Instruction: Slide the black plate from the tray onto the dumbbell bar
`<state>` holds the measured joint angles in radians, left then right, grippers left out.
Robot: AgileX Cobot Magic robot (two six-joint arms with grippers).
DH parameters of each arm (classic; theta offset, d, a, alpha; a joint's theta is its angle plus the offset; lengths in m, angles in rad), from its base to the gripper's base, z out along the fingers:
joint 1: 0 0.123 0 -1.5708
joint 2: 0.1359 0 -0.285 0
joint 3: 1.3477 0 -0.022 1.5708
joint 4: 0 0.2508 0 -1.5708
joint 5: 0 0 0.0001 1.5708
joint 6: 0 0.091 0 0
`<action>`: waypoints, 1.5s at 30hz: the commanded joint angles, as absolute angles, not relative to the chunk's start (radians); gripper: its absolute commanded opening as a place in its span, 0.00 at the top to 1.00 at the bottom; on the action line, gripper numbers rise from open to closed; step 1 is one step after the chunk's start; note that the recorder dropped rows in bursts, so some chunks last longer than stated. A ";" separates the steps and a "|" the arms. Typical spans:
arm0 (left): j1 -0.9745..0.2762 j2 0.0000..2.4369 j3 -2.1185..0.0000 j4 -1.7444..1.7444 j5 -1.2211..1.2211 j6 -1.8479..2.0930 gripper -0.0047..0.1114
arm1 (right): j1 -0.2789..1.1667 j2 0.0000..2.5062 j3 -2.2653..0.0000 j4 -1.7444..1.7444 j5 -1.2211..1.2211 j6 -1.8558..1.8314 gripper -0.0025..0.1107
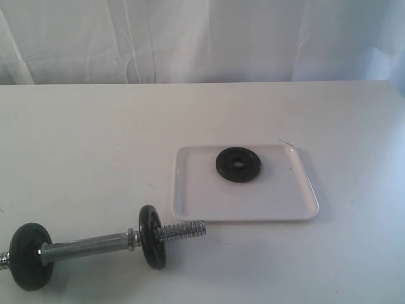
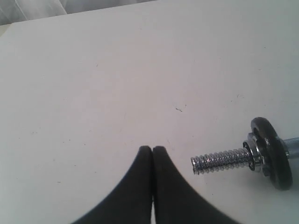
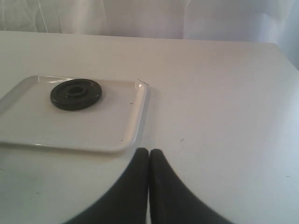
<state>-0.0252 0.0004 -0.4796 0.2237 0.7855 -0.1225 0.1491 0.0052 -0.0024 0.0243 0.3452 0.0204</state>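
- I saw the black plate [image 1: 238, 164] lying flat on the far half of the white tray [image 1: 253, 206], on the desk [image 1: 95, 139]
- The dumbbell bar [image 1: 88, 244] lay near the tray's front left corner and carried two black discs [image 1: 152, 236]
- My left fingers [image 2: 140, 170] and right fingers [image 3: 138, 170] were pressed together, holding nothing

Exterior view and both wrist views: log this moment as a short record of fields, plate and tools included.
black plate: flat in the tray, toward its far edge, untouched
tray: on the table, beyond the bar's right threaded end
dumbbell bar: lying on the table
mounted plates: two on the bar
left tool: shut, empty, high above the table
right tool: shut, empty, well above the table
step: plate not yet picked up
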 commanded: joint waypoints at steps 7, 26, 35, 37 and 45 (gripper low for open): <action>-0.034 0.000 -0.477 0.227 0.652 -0.132 0.96 | 0.151 0.000 0.000 0.024 0.341 0.022 0.98; -0.038 0.410 -0.282 0.217 -0.155 -0.182 0.96 | 0.151 0.000 0.000 0.024 0.341 0.022 0.98; -0.202 0.773 -0.484 0.253 0.039 -0.176 0.96 | 0.151 0.000 0.000 0.024 0.341 0.022 0.98; -0.266 0.848 -0.551 0.255 0.179 -0.106 0.96 | 0.151 0.000 0.000 0.024 0.341 0.022 0.98; -0.583 1.100 -0.670 0.051 0.457 0.559 0.96 | 0.151 0.000 0.000 0.027 0.341 0.022 0.98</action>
<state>-0.5631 1.0824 -0.6628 0.0724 0.4292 0.4685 0.1491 0.0052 -0.0024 0.0243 0.3452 0.0204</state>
